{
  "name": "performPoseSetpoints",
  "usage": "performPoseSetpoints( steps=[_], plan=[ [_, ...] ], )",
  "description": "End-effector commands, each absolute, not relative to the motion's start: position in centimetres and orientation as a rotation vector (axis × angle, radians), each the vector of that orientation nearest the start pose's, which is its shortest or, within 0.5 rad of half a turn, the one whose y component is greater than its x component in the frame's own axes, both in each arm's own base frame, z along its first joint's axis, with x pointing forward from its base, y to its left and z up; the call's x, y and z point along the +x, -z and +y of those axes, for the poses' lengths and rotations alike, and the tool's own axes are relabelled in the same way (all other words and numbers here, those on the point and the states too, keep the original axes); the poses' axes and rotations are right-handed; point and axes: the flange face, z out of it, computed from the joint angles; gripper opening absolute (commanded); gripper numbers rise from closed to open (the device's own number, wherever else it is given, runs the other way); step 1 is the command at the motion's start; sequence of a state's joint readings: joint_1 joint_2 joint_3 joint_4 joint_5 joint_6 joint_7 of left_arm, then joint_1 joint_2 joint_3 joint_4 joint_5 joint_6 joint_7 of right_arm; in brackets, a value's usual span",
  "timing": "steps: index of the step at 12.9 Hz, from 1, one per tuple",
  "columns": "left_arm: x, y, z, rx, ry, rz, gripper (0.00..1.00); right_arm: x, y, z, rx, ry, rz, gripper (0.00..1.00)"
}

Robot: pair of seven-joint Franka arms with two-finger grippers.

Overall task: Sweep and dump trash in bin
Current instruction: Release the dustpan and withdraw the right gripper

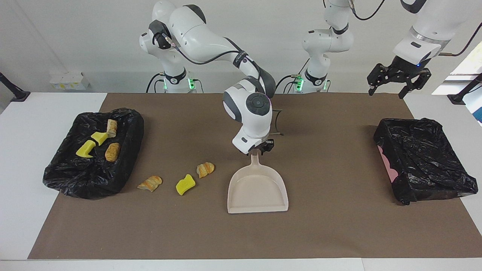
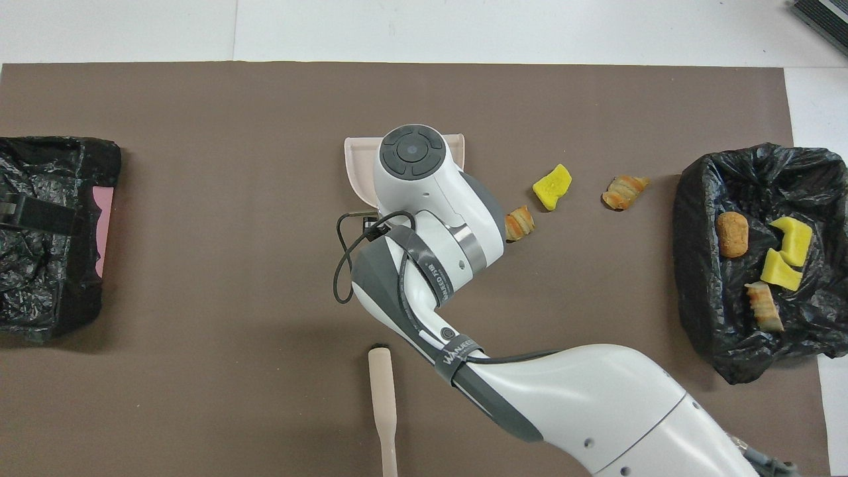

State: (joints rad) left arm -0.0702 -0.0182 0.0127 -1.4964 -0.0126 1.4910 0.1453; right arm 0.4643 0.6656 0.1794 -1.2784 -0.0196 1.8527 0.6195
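Brown mat over white surface (image 1: 339, 226), pale wall at twelve o'clock in the facing view.

Progress, judged roughly: past halfway. Lined black bin (image 1: 124, 177) at nine o'clock in that view, toward the right arm's end, already holding four scraps of trash: two yellow chunks (image 1: 85, 149) and two pastry lumps (image 1: 112, 151). Left on the mat, between that bin and the dustpan (image 1: 258, 192): three scraps, namely one pastry lump (image 1: 150, 183), one yellow chunk (image 1: 185, 184) and another pastry lump (image 1: 205, 169) closest to the pan. Dustpan empty, flat on the mat at centre, mouth toward six o'clock. To do: sweep those three in, carry, tip out.

Right gripper (image 1: 260, 148) at the top end of the dustpan's handle; jaws gripping it or letting go, cannot tell. Left gripper (image 1: 389, 88) waiting high at two o'clock, jaws spread wide, holding nothing.

Brush handle (image 2: 384, 404) lying at six o'clock of the dustpan in the overhead view, nearer to the robots, untouched.

Room: broad bare mat from the pan toward four and five o'clock, up to second lined bin (image 1: 425, 162) at three o'clock. Tighter toward nine o'clock, with scraps near the pan and the bin's slumped rim just beside the outermost lump. Mat edge well clear at six o'clock.
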Motion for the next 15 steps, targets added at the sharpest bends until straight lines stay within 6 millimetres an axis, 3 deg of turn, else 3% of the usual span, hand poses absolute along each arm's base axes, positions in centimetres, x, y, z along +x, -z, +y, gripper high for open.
performPoseSetpoints(
  steps=[1, 4, 8, 11, 13, 15],
  plan=[
    [53.4, -66.8, -3.3, -3.121, 0.012, 0.333, 1.0, 57.5, -39.0, 40.1, -3.127, -0.237, 0.001, 1.0],
    [53.7, -66.9, -3.7, -3.121, 0.048, 0.336, 1.0, 53.6, -41.6, 41.5, -3.131, -0.239, -0.026, 1.0],
    [54.4, -66.4, -5.2, -3.124, 0.08, 0.369, 1.0, 45.4, -41.5, 44.1, -3.14, -0.341, -0.081, 1.0],
    [55.4, -65.7, -10.0, -3.122, 0.161, 0.41, 1.0, 38.8, -40.3, 45.3, -3.116, -0.401, -0.121, 1.0],
    [56.3, -64.7, -12.6, -3.127, 0.209, 0.426, 1.0, 34.0, -38.4, 44.8, -3.104, -0.352, -0.13, 1.0],
    [56.4, -63.7, -15.6, -3.142, 0.228, 0.492, 1.0, 29.9, -36.6, 44.4, -3.089, -0.413, -0.131, 1.0]
  ],
)
